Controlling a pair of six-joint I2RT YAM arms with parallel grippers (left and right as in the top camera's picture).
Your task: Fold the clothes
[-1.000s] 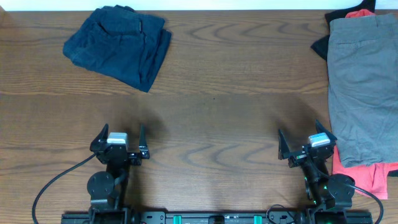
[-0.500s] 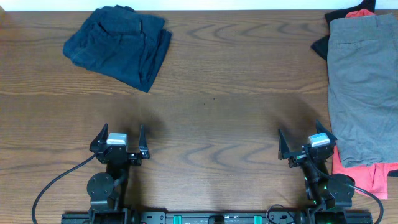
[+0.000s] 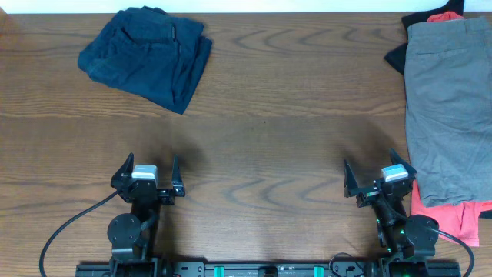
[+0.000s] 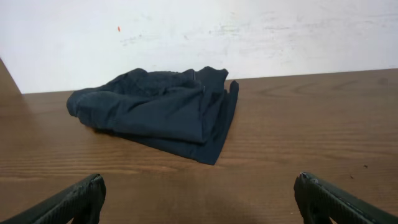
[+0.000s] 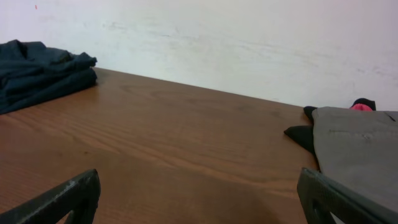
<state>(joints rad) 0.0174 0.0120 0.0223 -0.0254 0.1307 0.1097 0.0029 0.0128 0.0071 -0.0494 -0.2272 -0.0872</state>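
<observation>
Dark navy shorts [image 3: 147,55] lie folded in a bundle at the far left of the table; they also show in the left wrist view [image 4: 161,109] and at the left edge of the right wrist view [image 5: 37,71]. Grey shorts [image 3: 450,108] lie spread flat at the right edge, on top of coral-red shorts [image 3: 453,215] and black fabric [image 3: 396,55]. The grey pair shows in the right wrist view [image 5: 360,149]. My left gripper [image 3: 151,165] is open and empty near the front edge. My right gripper [image 3: 373,169] is open and empty, just left of the grey pile.
The wooden table [image 3: 292,115] ends at a white wall [image 4: 249,31] behind. Black cables [image 3: 65,227] run from the arm bases at the front edge.
</observation>
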